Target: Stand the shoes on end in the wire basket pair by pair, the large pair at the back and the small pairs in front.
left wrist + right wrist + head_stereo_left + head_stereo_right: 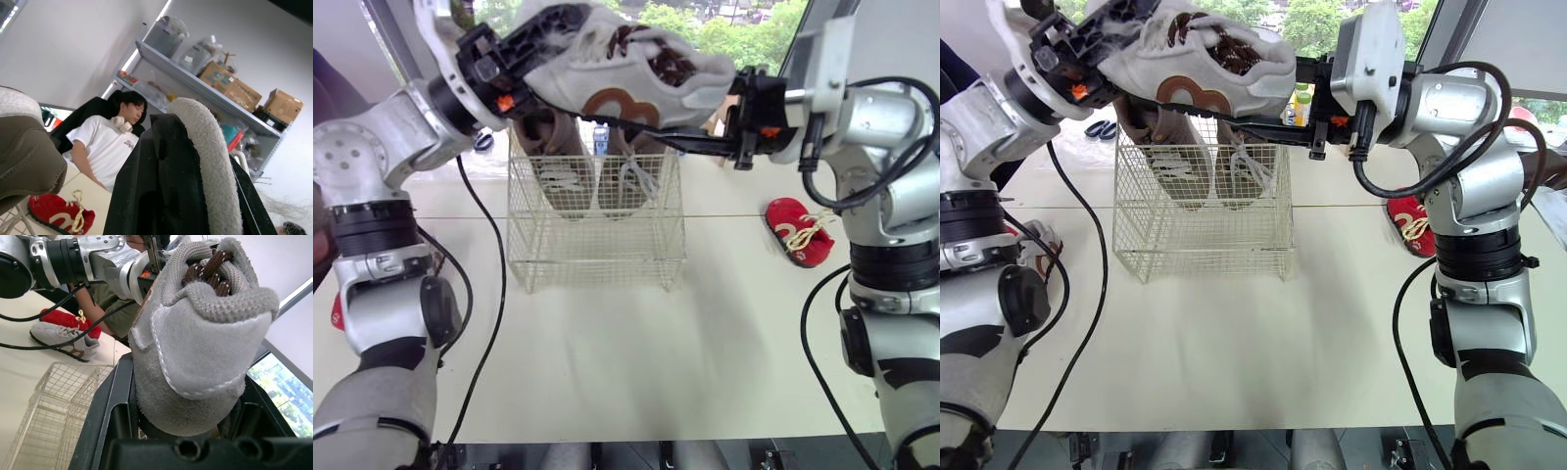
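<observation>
Left eye view is showing two shoes (563,176) already standing on end toward the back of the basket (597,257). A white shoe (626,73) is hanging in the air just above the basket, not in yet. A red shoe (798,230) is lying on the counter (607,352) to the right. A grey shoe (61,340) and another red one (68,320) are lying on the left, so I think lots is waiting. The left pincer (524,49) is squeezing tight on the white shoe's toe end. The right pincer (651,127) is at its heel end.

Grey shoe (626,83), brown laces (210,269); red shoe (798,232)
</observation>
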Controlling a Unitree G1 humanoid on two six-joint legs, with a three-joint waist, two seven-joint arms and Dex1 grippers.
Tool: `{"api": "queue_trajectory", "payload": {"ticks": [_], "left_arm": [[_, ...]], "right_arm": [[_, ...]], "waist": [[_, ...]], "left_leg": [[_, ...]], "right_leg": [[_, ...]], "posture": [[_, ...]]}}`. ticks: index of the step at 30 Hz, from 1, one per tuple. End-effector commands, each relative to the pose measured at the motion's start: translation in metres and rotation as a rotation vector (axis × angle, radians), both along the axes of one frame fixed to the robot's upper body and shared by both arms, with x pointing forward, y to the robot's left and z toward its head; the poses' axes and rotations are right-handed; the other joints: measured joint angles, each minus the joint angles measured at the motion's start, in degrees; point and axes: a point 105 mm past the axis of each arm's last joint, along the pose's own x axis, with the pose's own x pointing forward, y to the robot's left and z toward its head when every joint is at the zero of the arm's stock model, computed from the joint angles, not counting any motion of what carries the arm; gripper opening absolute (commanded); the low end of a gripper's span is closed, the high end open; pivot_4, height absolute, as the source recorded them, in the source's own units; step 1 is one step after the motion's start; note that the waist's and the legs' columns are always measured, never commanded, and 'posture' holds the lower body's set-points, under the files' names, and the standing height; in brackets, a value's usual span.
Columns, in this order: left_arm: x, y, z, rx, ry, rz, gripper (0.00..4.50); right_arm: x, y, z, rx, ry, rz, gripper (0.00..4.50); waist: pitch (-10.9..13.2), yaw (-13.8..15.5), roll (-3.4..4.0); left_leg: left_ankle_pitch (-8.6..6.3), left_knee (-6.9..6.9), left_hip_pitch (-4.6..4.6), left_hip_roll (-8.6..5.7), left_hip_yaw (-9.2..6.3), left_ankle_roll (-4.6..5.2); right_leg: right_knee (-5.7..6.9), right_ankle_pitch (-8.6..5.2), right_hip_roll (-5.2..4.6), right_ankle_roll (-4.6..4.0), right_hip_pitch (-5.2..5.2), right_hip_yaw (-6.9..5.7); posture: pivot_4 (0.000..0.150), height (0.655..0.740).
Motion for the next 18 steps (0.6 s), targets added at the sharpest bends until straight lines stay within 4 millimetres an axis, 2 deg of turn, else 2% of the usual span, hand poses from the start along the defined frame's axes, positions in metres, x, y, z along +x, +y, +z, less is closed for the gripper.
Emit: {"api": "queue_trajectory", "payload": {"ticks": [1, 3, 5, 8, 10, 13, 18], "left_arm": [[-0.015, 0.021, 0.025, -0.166, -0.084, 0.055, 0.34], [-0.018, 0.035, 0.029, -0.308, -0.09, 0.137, 0.34], [-0.022, 0.043, 0.025, -0.437, -0.091, 0.209, 0.34], [-0.023, 0.034, 0.021, -0.503, -0.109, 0.279, 0.34], [-0.024, 0.029, 0.023, -0.543, -0.134, 0.305, 0.34], [-0.024, 0.019, 0.023, -0.55, -0.163, 0.324, 0.34], [-0.018, 0.004, 0.013, -0.472, -0.171, 0.333, 0.34]], "right_arm": [[0.002, -0.017, 0.011, 0.133, 0.071, -0.036, 2.6], [0.014, -0.036, 0.007, 0.352, 0.254, -0.052, 3.67], [0.022, -0.05, 0.003, 0.651, 0.459, 0.003, 4.47], [0.023, -0.049, 0.002, 1.052, 0.714, 0.195, 4.47], [0.022, -0.032, -0.004, 1.167, 0.852, 0.282, 4.47], [0.016, -0.009, -0.004, 1.204, 0.945, 0.347, 4.47], [0.003, 0.012, 0.006, 1.215, 1.02, 0.473, 4.47]], "waist": [[0.0, 0.0, 0.0], [0.0, 0.1, -0.05], [-0.1, 0.1, -0.09], [0.0, 0.0, -0.07], [0.0, 0.1, -0.04], [0.0, 0.1, -0.04], [0.0, 0.1, -0.04]], "left_leg": [[0.0, 0.0, 0.0, 0.0, 0.0, 0.0], [0.0, -0.03, 0.0, 0.02, -0.03, -0.02], [0.0, -0.08, 0.01, 0.02, -0.04, -0.07], [0.03, -0.16, -0.04, 0.01, -0.02, -0.14], [0.11, -0.25, -0.12, -0.02, -0.01, -0.26], [0.11, -0.26, -0.13, -0.05, 0.02, -0.25], [0.1, -0.18, -0.12, -0.05, 0.01, -0.17]], "right_leg": [[0.0, 0.0, 0.0, 0.0, 0.0, 0.0], [0.0, 0.0, -0.09, -0.01, -0.01, 0.01], [-0.05, 0.02, -0.36, -0.02, 0.0, 0.02], [-0.06, 0.07, -0.42, -0.06, -0.09, 0.02], [0.0, 0.08, -0.37, -0.09, -0.24, 0.01], [0.05, 0.08, -0.23, -0.09, -0.28, -0.01], [0.01, 0.07, -0.02, -0.1, -0.17, -0.01]], "posture": [[0.15, 0.74], [0.15, 0.74], [0.15, 0.74], [0.15, 0.74], [0.15, 0.74], [0.15, 0.74], [0.15, 0.74]]}}
